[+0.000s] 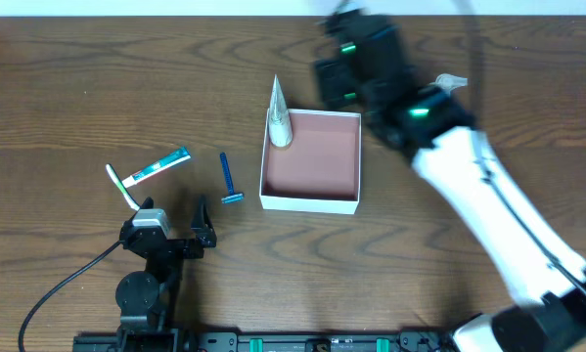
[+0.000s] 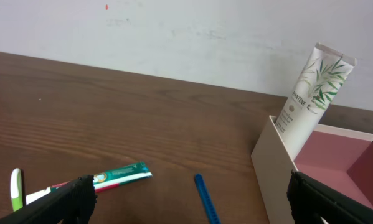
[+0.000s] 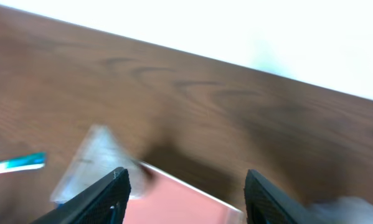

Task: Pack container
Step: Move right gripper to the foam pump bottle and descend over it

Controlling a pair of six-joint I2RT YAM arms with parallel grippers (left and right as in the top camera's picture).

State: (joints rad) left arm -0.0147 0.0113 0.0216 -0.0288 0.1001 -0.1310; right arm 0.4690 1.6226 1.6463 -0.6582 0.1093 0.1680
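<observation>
Matt white cardboard container sits on smooth wood-grain table.

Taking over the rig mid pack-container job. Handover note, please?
Left gripper: open, empty, low over the table, left of the container.
Right gripper: open, empty, blurred, over the container's far edge.
Done: Pantene tube stands cap-down in the container's far-left corner, leaning out over the rim.
Left: blue razor, toothpaste tube and toothbrush lie on the table, left of the container.
</observation>
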